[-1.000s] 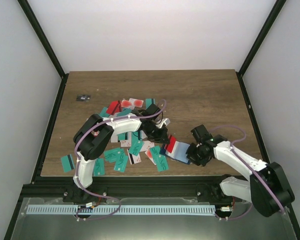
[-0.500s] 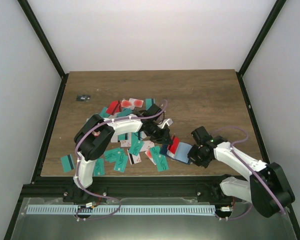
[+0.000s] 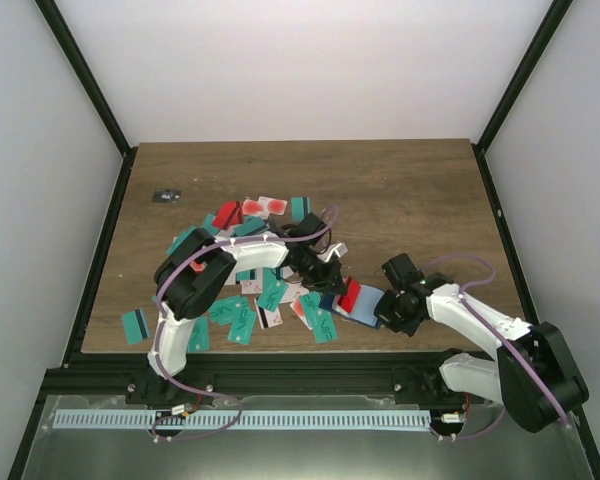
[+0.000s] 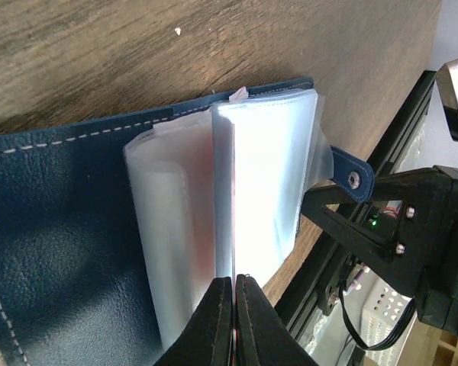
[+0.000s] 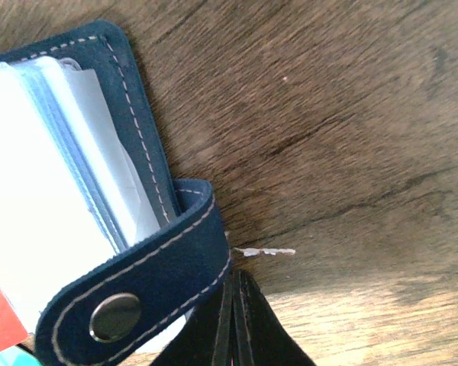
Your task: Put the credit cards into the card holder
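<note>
The card holder [image 3: 368, 306] lies open at the bench's [image 3: 410, 190] front, between both arms. The left fingers [image 4: 208, 320], clenched on what looks like a red card [image 3: 350, 293] held edge-on, point straight into its clear sleeves [image 4: 267, 191]. The right fingers [image 5: 252, 328], clenched, sit opposite at the clasp tab [image 5: 130, 290].

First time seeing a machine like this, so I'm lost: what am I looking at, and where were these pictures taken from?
A left arm and a right arm, both robotic, are bolted to the near edge of a table. The wide picture comes from a camera above and behind them; the two close-ups come from cameras on their wrists. Teal, red and white cards lie scattered beside an open blue holder. The left claw is shut, seemingly pinching a red card at the holder's sleeves. The right claw is shut by the clasp tab; whether it grips it is unclear.
</note>
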